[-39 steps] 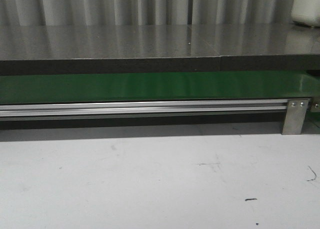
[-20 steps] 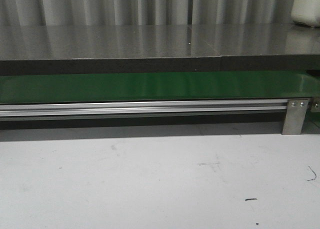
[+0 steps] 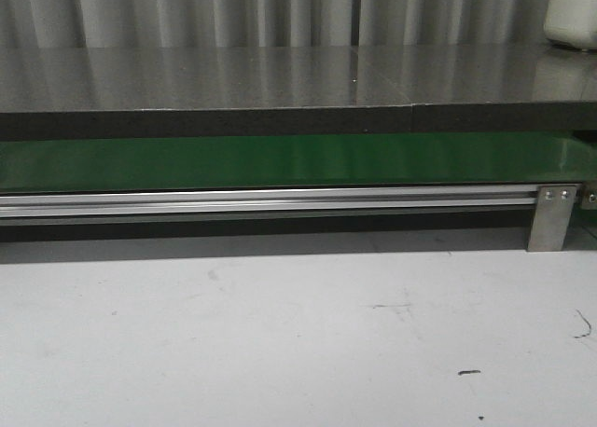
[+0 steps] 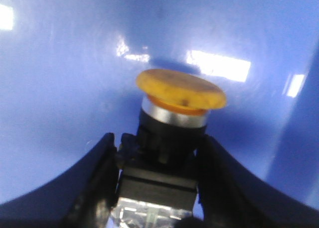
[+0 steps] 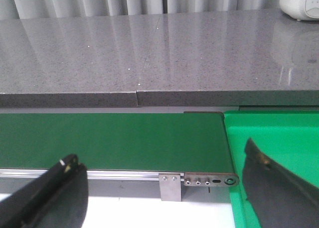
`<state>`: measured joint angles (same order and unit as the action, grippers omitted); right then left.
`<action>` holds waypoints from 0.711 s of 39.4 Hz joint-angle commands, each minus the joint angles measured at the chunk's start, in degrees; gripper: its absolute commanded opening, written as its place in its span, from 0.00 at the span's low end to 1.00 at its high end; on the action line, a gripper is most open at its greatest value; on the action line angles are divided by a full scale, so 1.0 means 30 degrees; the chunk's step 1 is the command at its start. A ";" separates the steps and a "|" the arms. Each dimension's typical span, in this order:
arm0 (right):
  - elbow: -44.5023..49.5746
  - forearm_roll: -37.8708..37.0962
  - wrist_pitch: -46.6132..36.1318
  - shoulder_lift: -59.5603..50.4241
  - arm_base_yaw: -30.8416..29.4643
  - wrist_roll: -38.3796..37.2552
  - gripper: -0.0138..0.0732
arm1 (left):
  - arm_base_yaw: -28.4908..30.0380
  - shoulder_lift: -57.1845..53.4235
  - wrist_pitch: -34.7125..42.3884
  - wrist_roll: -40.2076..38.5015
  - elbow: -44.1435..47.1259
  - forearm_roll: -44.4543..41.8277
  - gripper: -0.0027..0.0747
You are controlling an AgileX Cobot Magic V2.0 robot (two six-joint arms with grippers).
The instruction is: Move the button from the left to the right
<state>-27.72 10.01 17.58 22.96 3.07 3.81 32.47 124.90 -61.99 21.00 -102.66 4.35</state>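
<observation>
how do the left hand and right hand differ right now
The left hand has its fingers closed around the black body of the button; the right hand holds nothing, fingers spread wide. The left hand sits inside a blue container; the right hand hovers facing the green conveyor belt and a green bin. Both have dark fingers.

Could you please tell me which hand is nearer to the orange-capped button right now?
Left. The left hand has its fingers on either side of the button body. The right hand shows only the green belt, with no button in view.
</observation>
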 commanded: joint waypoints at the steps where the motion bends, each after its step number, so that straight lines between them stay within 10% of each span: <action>1: -0.0670 0.0100 -0.1651 0.0249 -0.0038 0.0076 0.90 | -0.0023 -0.2077 -0.0066 -0.0166 -0.1240 0.2304 0.25; 28: -0.0670 0.0100 -0.1636 0.0249 -0.0038 0.0076 0.90 | -0.6609 -0.3957 -0.3845 -0.4286 -0.2684 -0.0309 0.25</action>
<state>-27.72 10.01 17.58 22.96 3.07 3.81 14.65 116.90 -70.99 10.40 -110.46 5.58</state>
